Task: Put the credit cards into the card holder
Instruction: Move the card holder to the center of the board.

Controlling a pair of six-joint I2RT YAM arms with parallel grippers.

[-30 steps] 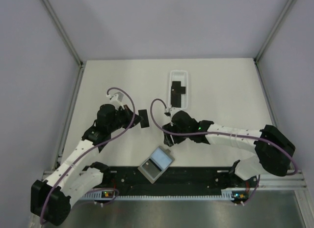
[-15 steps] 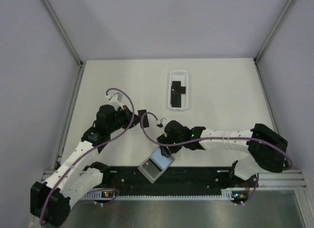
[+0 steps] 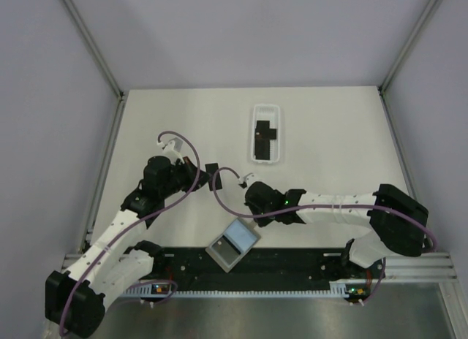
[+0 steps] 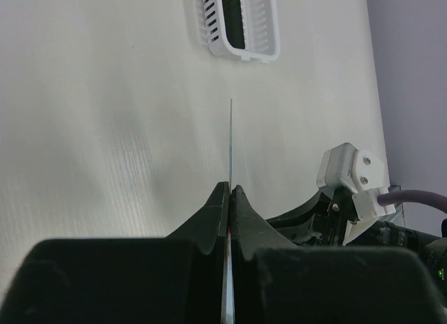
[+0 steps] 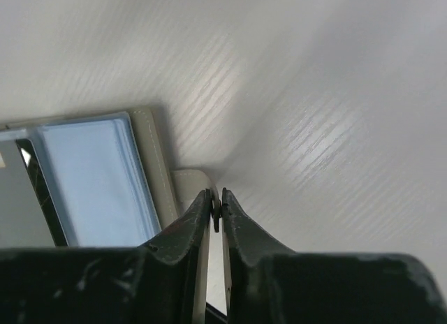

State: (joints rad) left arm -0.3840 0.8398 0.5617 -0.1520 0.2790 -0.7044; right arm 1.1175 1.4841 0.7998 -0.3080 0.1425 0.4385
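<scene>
The left gripper (image 4: pixel 229 188) clamps an edge-on credit card (image 4: pixel 231 142); the open card holder (image 3: pixel 232 244) lies at its five o'clock, with the right gripper (image 5: pixel 216 198) pinching its flap.

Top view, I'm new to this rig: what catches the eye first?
The left gripper pinches a black card left of centre. The right gripper is closed on the edge of the open card holder at the near edge. Far middle, a white tray holds more black cards.
</scene>
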